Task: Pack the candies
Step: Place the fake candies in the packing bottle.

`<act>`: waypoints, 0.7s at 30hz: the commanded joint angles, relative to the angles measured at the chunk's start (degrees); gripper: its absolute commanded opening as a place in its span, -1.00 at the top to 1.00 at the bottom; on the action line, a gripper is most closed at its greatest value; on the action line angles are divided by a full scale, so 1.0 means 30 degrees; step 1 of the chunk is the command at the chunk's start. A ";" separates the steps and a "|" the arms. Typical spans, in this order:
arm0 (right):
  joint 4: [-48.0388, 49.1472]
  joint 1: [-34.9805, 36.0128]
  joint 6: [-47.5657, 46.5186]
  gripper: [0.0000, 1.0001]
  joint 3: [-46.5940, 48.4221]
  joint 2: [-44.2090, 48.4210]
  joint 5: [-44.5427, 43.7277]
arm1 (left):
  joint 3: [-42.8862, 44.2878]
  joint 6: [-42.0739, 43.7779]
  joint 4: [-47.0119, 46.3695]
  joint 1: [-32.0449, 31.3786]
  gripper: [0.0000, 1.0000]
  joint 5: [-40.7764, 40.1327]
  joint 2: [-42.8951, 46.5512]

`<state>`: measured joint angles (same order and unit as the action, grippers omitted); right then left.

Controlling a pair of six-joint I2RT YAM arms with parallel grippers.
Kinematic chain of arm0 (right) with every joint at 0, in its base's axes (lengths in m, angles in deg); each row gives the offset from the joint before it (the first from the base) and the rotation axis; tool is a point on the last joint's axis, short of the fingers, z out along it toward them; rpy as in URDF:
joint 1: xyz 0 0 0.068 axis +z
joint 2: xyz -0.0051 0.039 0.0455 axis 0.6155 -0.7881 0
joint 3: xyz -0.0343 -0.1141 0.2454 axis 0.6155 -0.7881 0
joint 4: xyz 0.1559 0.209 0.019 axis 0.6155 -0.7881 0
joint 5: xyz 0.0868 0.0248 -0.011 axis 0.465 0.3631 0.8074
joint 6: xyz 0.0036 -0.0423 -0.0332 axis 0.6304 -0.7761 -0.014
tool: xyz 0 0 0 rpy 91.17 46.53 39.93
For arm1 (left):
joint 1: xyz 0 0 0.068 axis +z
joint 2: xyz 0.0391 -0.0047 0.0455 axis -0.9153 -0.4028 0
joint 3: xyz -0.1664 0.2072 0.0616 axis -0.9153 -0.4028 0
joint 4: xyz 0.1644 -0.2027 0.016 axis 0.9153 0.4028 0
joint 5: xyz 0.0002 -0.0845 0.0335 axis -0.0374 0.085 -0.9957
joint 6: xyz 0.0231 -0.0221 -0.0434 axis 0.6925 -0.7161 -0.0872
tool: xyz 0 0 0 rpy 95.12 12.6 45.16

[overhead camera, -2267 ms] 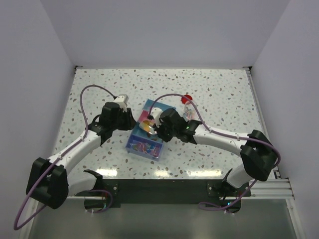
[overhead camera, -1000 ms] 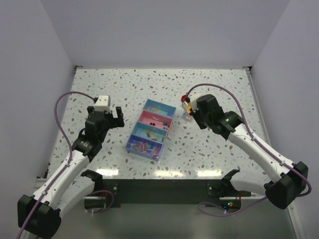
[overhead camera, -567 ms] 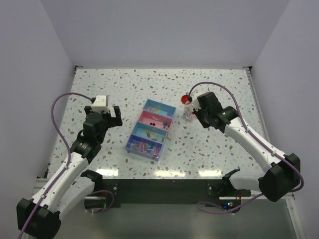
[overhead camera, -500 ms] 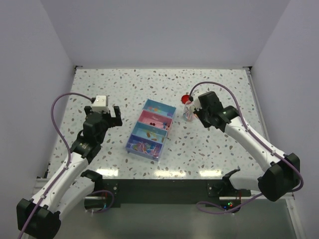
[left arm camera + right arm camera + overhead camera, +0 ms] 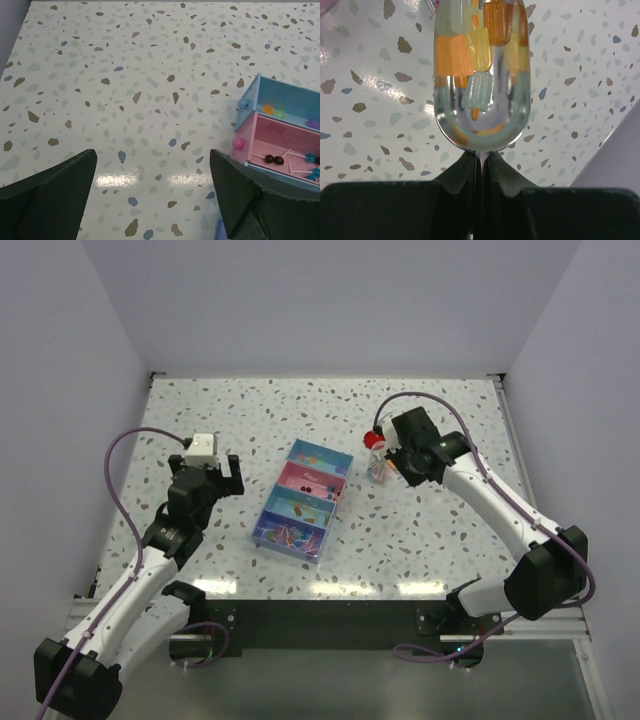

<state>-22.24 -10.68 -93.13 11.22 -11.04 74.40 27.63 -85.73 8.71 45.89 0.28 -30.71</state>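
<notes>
**Right gripper** [image 5: 480, 159]: the jaws are drawn together, with only a hairline slit between the fingers. The fingertips hold a shiny metal scoop. The scoop holds candies [image 5: 470, 55] in orange, yellow and pale green wrappers. In the overhead view it is held above the table [image 5: 450, 530] just right of the tray [image 5: 287, 548].

**Left gripper** [image 5: 152, 155]: the jaws are spread wide and hold nothing. It hovers above bare speckled table, left of the tray and apart from it.

**Tray:** four compartments in a row, lying between the two arms.
- The left wrist view shows a few yellow and green candies in the blue end compartment.
- The same view shows dark round pieces on sticks in the pink compartment next to it.
- Overhead, the compartment nearest the arm bases holds a heap of mixed-colour candies.
</notes>
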 commanded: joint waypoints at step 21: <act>-0.5509 -0.0051 -0.0621 1.00 0.5035 -0.1769 -0.0849 | -0.0227 0.0535 -0.1981 -0.0156 -1.00 -0.0068 -0.0060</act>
<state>-36.53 -10.68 -94.26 23.57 -16.13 73.04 27.32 -85.27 5.78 45.80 0.26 -30.90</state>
